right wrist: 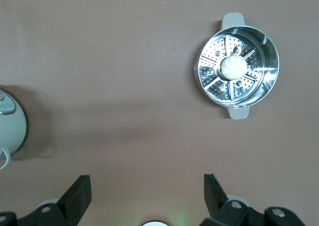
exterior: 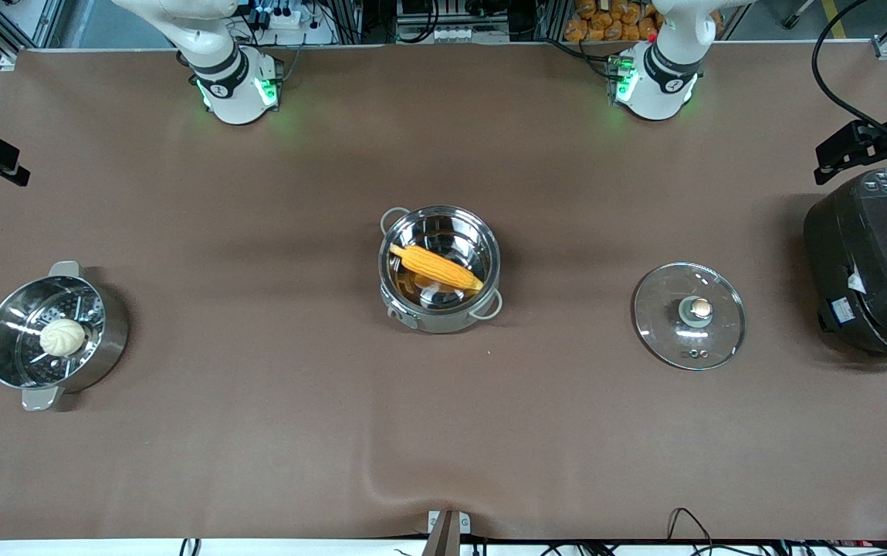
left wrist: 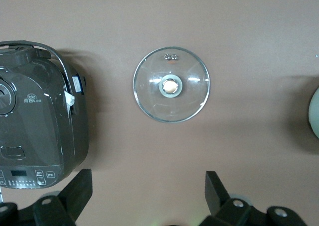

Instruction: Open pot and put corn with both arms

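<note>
A: How did the fingers stand?

B: The left gripper (left wrist: 148, 196) had its fingers spread wide and empty, high over the tabletop (exterior: 258, 432) near the glass lid (left wrist: 171, 84). The right gripper (right wrist: 147, 196) gaped empty too, near the steamer pot (right wrist: 236, 71) with its bun (right wrist: 234, 66).

A: Why empty?

B: Probably the work was finished: the corn (exterior: 436, 267) lay slantwise inside the pot (exterior: 440, 269), and the lid rested flat toward the left arm's end, beside the black cooker (exterior: 875, 270), leaving the pot's mouth free.
</note>
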`<state>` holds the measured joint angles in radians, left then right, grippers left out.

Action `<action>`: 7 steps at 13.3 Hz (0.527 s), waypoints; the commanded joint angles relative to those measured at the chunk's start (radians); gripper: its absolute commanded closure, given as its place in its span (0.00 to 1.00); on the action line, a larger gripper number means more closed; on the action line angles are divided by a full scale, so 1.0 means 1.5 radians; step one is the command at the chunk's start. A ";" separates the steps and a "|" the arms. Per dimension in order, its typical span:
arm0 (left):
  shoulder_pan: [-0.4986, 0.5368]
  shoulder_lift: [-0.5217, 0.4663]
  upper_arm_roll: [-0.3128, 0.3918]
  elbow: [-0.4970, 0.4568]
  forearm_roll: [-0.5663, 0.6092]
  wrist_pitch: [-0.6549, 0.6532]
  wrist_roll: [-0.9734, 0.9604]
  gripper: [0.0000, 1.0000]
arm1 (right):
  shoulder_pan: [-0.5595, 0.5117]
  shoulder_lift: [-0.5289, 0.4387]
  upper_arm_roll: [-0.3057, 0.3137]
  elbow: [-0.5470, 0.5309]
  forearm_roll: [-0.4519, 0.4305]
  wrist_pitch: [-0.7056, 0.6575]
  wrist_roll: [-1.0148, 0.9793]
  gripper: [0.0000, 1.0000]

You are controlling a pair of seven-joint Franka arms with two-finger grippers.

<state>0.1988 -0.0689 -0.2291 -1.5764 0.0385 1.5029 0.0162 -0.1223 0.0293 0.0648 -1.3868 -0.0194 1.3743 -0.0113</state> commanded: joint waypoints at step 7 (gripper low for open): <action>0.004 0.018 0.002 0.050 -0.039 -0.039 -0.043 0.00 | 0.003 -0.010 0.001 -0.040 -0.006 0.047 -0.026 0.00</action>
